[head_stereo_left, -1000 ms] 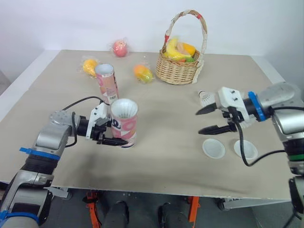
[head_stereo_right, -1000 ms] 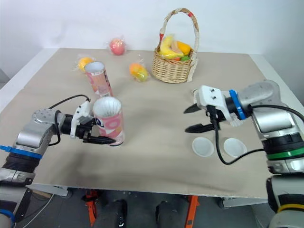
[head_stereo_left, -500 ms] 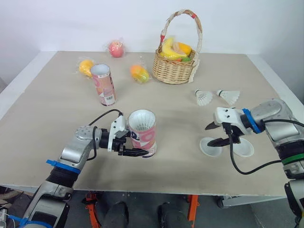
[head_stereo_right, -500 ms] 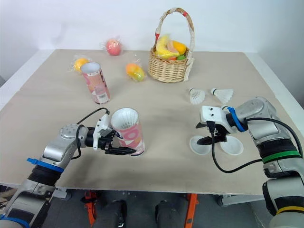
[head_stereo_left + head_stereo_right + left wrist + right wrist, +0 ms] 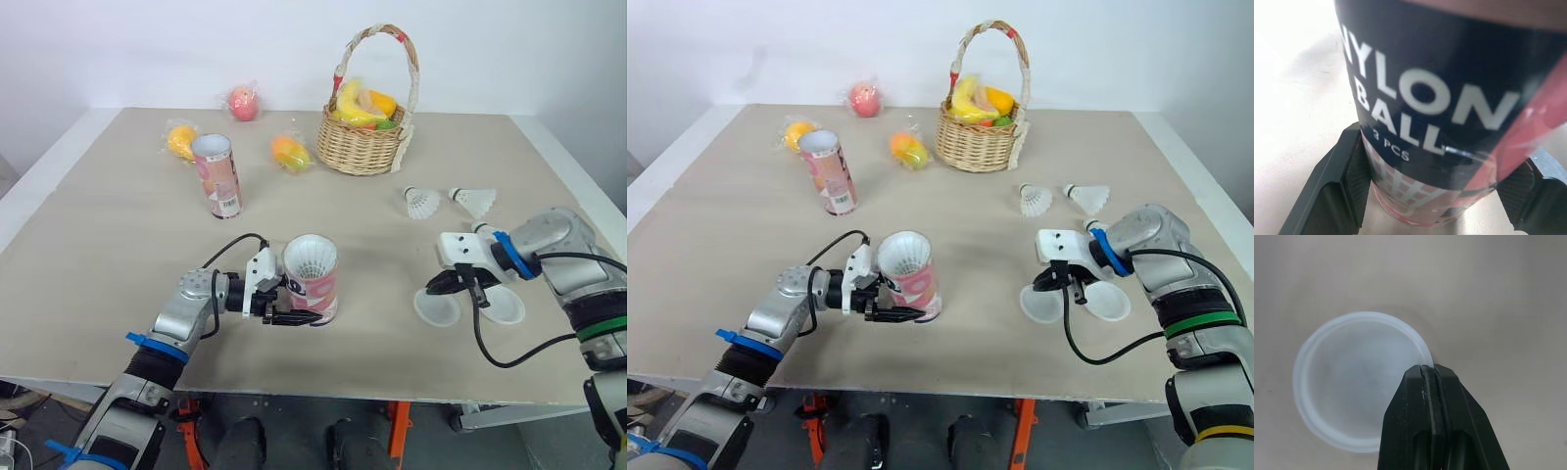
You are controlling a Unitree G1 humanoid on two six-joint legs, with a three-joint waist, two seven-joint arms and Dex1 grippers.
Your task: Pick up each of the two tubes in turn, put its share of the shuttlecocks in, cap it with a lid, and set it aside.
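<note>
**Lid pinched, take it to the tube**

R: your right end effector [image 5: 433,286] is closed thin on the rim of the near lid [image 5: 1359,399], front-right of the fruit basket [image 5: 367,147]. The spare lid [image 5: 505,306] lies just clear of it. Lift straight up first so the spare isn't dragged along.

L: your left end effector [image 5: 304,311] is clamped low around the pink tube [image 5: 312,284], well in front of the basket. The tube's mouth shows a white shuttlecock skirt [image 5: 311,257]. Keep the tube upright and steady. Bring the lid over flat, centre it on the mouth, then press. An edge grip looks likely to tip the lid, so go slow.

Room: the bench [image 5: 118,255] is open btwn the two arms. The front edge is close to both, so don't drift forward. Three loose shuttlecocks [image 5: 421,203] lie btwn the basket and the lids. The second tube [image 5: 217,176] stands left of the basket.
</note>
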